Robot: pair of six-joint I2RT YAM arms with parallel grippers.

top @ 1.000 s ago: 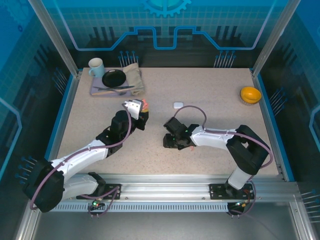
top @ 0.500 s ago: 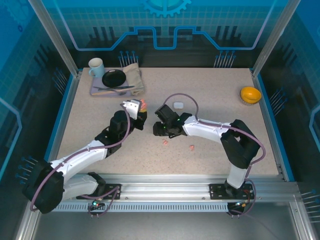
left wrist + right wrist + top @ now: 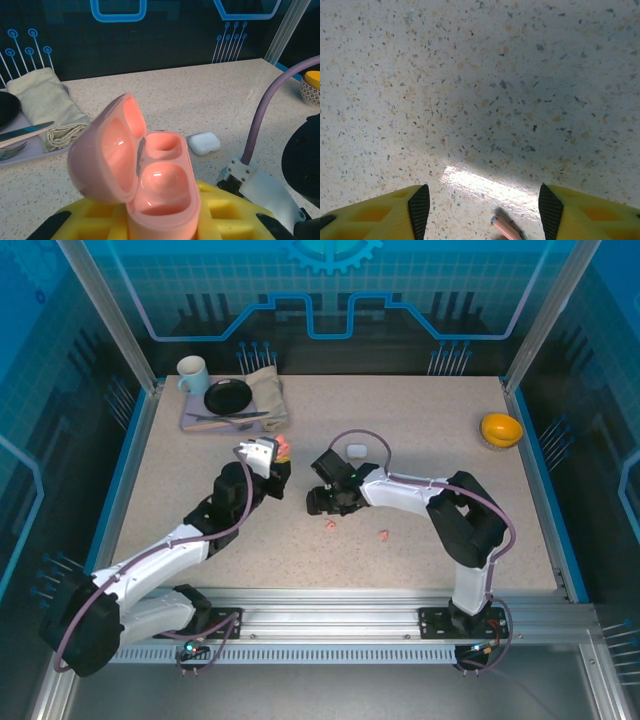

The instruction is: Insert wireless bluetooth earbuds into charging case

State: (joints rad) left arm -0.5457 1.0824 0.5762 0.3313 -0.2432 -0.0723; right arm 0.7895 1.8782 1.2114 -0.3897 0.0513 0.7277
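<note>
L hand (image 3: 162, 220) pinches pink case (image 3: 150, 170), lid open, both wells showing; it sits left of white case (image 3: 356, 450). R hand (image 3: 480, 210) spread, low over desk (image 3: 430, 420), near-left of white case. One pink bud (image 3: 506, 230) lies on desk btw its fingers. 2nd pink bud (image 3: 382, 535) on desk nearer arm bases, well apart from white case.

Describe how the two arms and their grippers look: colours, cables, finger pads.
The left arm and right arm have white shells, black joints and black bases; a purple-grey cable loops along each. The left gripper and right gripper have yellow fingers with recessed cells and black pads.
</note>
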